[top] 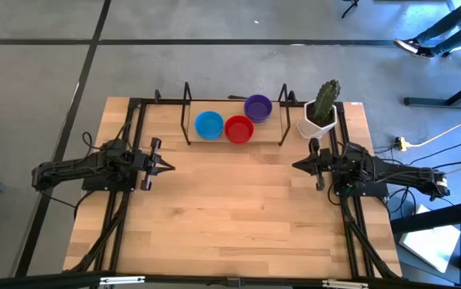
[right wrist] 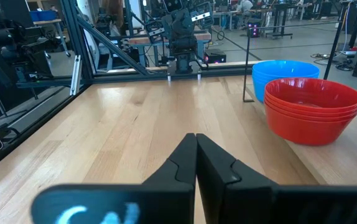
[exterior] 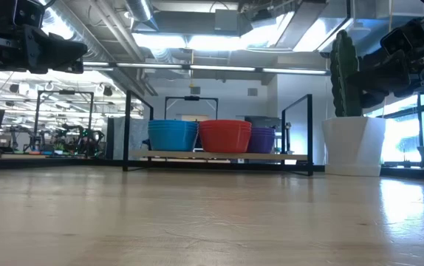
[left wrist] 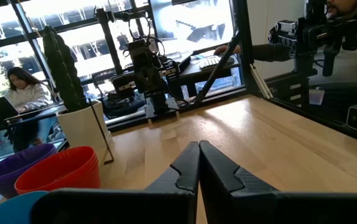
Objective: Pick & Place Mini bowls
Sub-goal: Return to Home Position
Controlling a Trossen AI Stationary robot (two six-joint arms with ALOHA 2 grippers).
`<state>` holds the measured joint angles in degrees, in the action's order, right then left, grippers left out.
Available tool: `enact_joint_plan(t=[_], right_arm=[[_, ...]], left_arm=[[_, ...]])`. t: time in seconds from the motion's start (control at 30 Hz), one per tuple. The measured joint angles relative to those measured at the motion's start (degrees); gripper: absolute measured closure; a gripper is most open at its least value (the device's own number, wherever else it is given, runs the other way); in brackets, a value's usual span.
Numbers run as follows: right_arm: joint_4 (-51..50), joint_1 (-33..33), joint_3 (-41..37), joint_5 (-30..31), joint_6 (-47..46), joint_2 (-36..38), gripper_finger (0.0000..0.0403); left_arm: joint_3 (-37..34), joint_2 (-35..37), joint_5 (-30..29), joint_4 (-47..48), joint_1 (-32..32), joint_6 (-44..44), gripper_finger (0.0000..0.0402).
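Three stacks of mini bowls stand at the table's far middle between two black rack posts: blue (top: 209,124), red (top: 238,128) and purple (top: 258,107). Each stack rests on its base; in the low view they show as blue (exterior: 173,135), red (exterior: 225,135) and purple (exterior: 262,139). My left gripper (top: 169,168) hovers at the table's left, shut and empty, pointing toward the right. My right gripper (top: 297,166) hovers at the right, shut and empty, pointing toward the left. The fingertips show closed in the left wrist view (left wrist: 198,146) and the right wrist view (right wrist: 195,138).
A white pot with a green cactus (top: 321,112) stands at the far right, close behind my right arm. A black frame (top: 234,120) surrounds the bowl stacks. Bare wood lies between the two grippers and toward the near edge. People sit beyond the table.
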<state>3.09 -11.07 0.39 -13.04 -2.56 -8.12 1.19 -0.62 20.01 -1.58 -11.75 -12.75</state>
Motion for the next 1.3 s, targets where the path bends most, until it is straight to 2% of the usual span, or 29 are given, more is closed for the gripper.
enact_joint_plan(t=[1.3], right_arm=[[0.0, 0.0, 0.0, 0.0, 0.0, 0.0, 0.0395]], left_arm=[[0.0, 0.0, 0.0, 0.0, 0.0, 0.0, 0.0391]])
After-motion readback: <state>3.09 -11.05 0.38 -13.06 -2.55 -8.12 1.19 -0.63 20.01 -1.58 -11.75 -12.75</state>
